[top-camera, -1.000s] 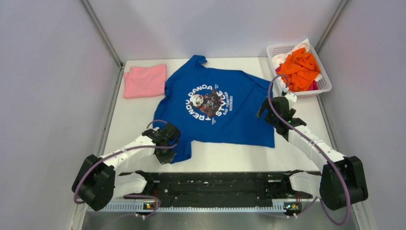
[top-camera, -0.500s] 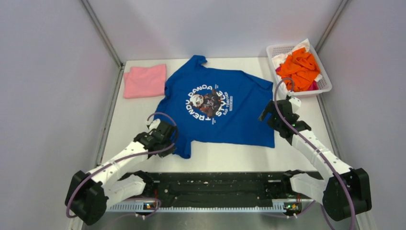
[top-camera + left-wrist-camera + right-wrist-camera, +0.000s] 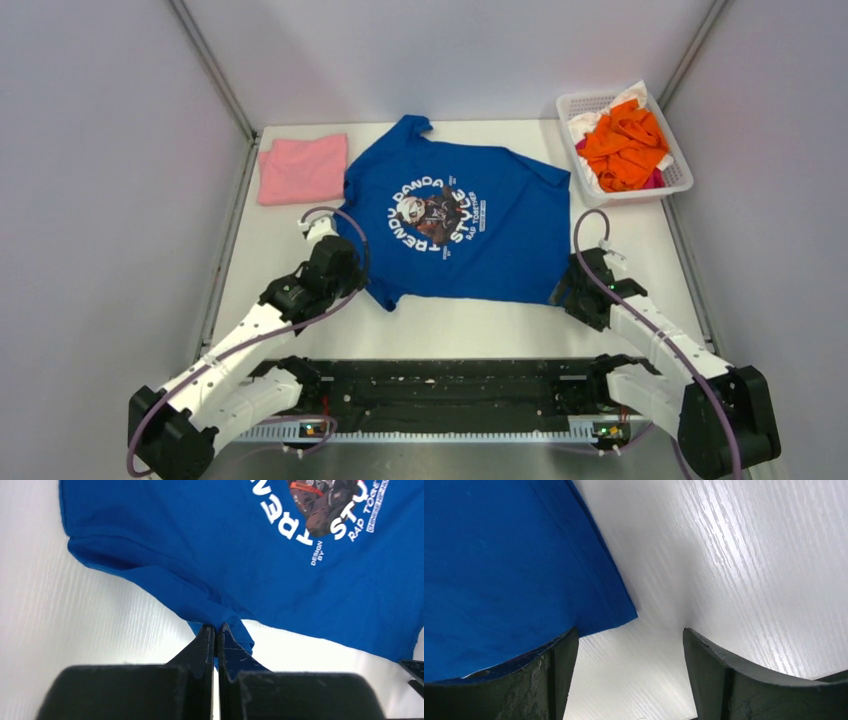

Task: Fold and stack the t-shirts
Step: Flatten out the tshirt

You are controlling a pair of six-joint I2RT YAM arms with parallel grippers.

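The royal blue t-shirt (image 3: 470, 225) lies spread print-up in the middle of the white table (image 3: 470, 330), its ring lettering turned sideways.

The left arm runs from its base at 7 o'clock in a long, nearly straight diagonal toward 1 o'clock. It ends at the shirt's 8 o'clock edge. The left gripper (image 3: 216, 628) is clamped tight there, with a small fold of the blue hem pinched between its tips. In the left wrist view the cloth rises in a ridge from the pinch toward 10 o'clock.

The right arm comes up from 5 o'clock and bends toward 11 o'clock, with its wrist low over the table at the shirt's 4 o'clock corner. The right gripper (image 3: 630, 636) stands wide apart and has hold of nothing. In the right wrist view the blue corner points into the gap between its fingers. The 9 o'clock finger (image 3: 559, 675) overlaps the cloth, and the other (image 3: 709, 675) is over bare table.

A folded light pink t-shirt (image 3: 302, 168) sits at the table's 10 o'clock, just beside the blue one. At 1 o'clock a white lattice basket (image 3: 684, 176) holds crumpled orange t-shirts (image 3: 625, 145) and some white cloth.
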